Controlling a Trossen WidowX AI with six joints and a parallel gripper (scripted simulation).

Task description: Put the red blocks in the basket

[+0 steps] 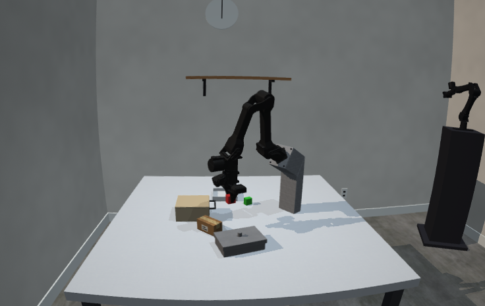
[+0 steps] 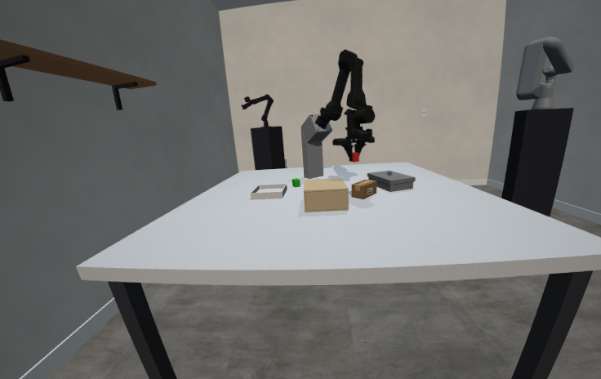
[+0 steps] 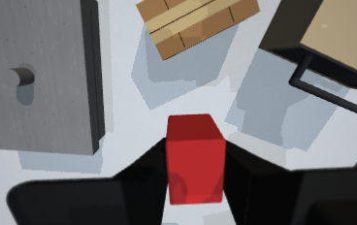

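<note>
My gripper (image 1: 230, 198) (image 2: 354, 158) (image 3: 190, 142) is shut on a red block (image 1: 228, 198) (image 2: 355, 156) (image 3: 195, 165) and holds it in the air above the table. The basket (image 1: 219, 198) (image 2: 267, 194), a low white open tray, stands upright at the back in the top view; the gripper partly hides it there. No block shows in it. A green block (image 1: 248, 200) (image 2: 296, 182) lies near it. The tan drawer unit (image 1: 192, 214) (image 2: 325, 199) (image 3: 352, 29) looks shut, its black handle (image 1: 215, 204) facing the arm's side. The grey box (image 1: 240, 249) (image 2: 399, 186) (image 3: 42, 116) has its knobbed lid on.
A small brown carton (image 1: 208, 224) (image 2: 364, 189) (image 3: 202, 26) stands between the drawer unit and the grey box. The arm's grey pedestal (image 1: 290, 192) (image 2: 313, 159) stands on the table (image 1: 312, 262) (image 2: 246, 239). A wooden shelf (image 1: 236, 78) (image 2: 58, 63) is on the wall.
</note>
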